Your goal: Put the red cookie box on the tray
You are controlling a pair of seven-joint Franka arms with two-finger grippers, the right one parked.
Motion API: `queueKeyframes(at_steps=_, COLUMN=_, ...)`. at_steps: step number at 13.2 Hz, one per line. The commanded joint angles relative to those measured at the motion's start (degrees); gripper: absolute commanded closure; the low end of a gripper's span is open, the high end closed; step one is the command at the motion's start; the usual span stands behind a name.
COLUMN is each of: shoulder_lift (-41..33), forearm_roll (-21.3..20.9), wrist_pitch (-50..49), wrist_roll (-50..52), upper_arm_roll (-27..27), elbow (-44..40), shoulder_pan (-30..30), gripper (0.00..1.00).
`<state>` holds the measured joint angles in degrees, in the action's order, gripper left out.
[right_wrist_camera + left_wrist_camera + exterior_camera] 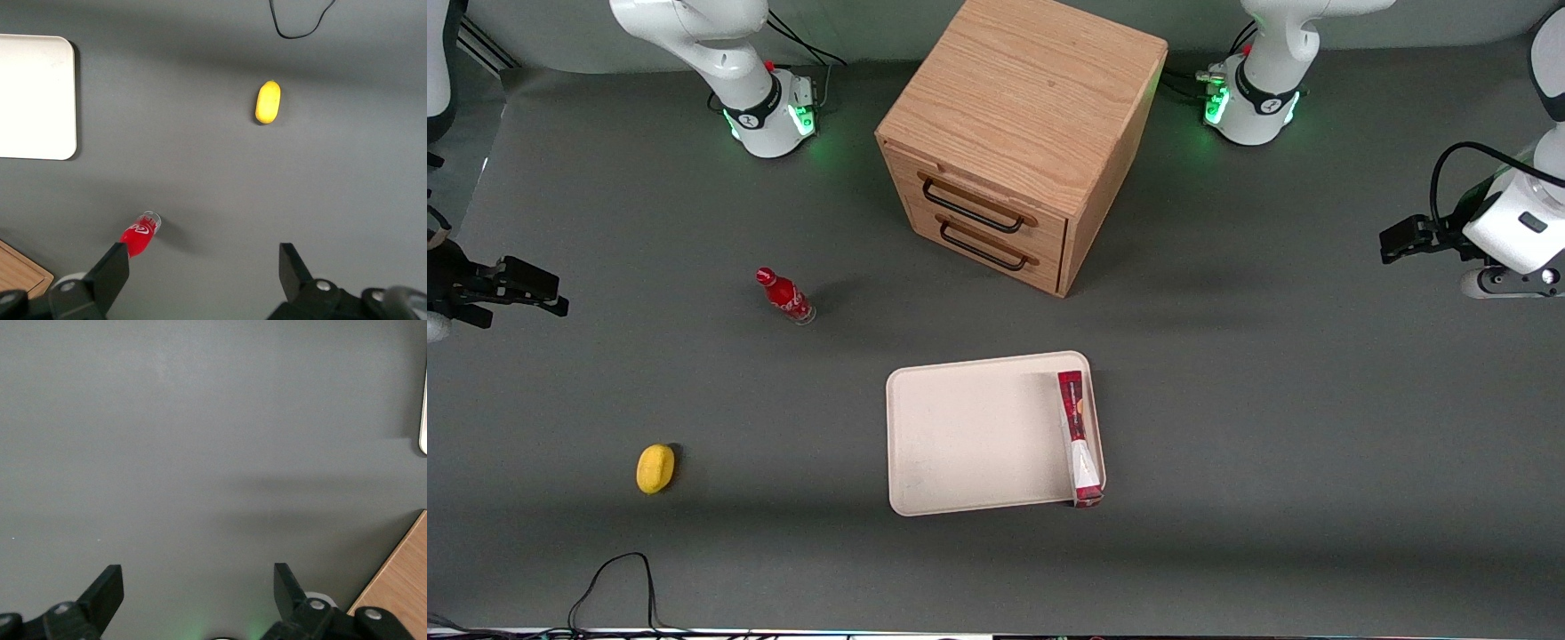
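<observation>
The red cookie box (1078, 438) lies flat in the cream tray (969, 436), along the rim at the working arm's end, its white wedge toward the front camera. Its near tip reaches the tray's near corner. The tray sits mid-table, nearer the front camera than the wooden drawer cabinet. My left gripper (1396, 240) hangs high at the working arm's end of the table, well away from the tray. In the left wrist view the gripper (198, 583) is open and empty over bare grey table, with a sliver of the tray's rim (423, 420) at the frame's edge.
A wooden drawer cabinet (1018, 133) stands farther from the front camera than the tray; its corner shows in the left wrist view (400, 587). A small red bottle (784, 297) and a yellow lemon (655, 468) lie toward the parked arm's end.
</observation>
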<state>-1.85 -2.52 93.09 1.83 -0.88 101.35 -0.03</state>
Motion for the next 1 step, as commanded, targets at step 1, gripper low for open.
queueKeyframes(at_steps=1, shoulder_lift=-1.4, forearm_roll=-0.03, wrist_pitch=0.34, wrist_roll=0.46, upper_arm_roll=-0.09, elbow=0.17, shoulder_pan=0.56, gripper=0.0)
